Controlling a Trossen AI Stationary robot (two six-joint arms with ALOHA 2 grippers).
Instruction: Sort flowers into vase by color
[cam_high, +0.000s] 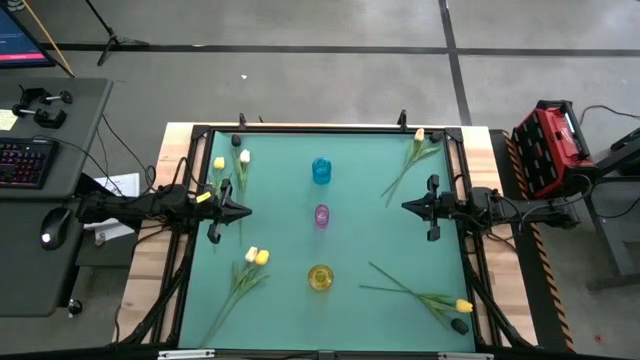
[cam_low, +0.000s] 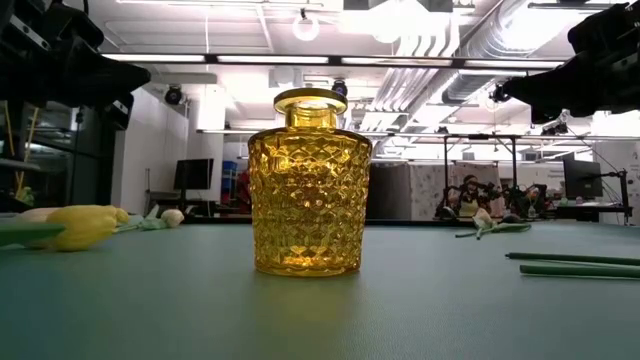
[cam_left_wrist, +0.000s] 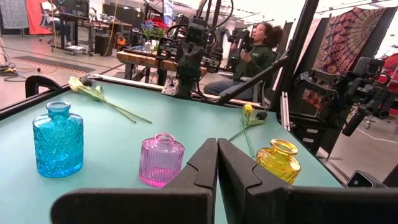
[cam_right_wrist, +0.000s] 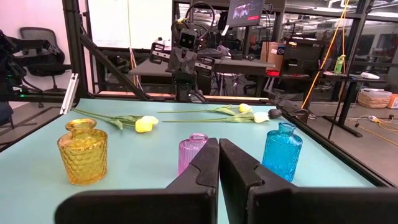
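Observation:
Three small glass vases stand in a row down the middle of the green mat: blue (cam_high: 321, 170) far, pink (cam_high: 321, 215) middle, yellow (cam_high: 320, 278) near. Tulips lie flat in four groups: yellow (cam_high: 219, 163) and cream (cam_high: 244, 156) at the far left, a cream and yellow pair (cam_high: 256, 256) at the near left, a cream one (cam_high: 419, 135) at the far right, and a yellow one (cam_high: 464, 305) beside a dark one (cam_high: 459, 325) at the near right. My left gripper (cam_high: 245, 210) and my right gripper (cam_high: 405, 206) hover shut and level at the mat's side edges, both pointing at the pink vase.
A black frame (cam_high: 330, 128) runs around the mat. A person (cam_left_wrist: 252, 53) sits beyond the table's right side. A red case (cam_high: 550, 145) stands off the table at the right, a desk with a keyboard (cam_high: 25, 162) at the left.

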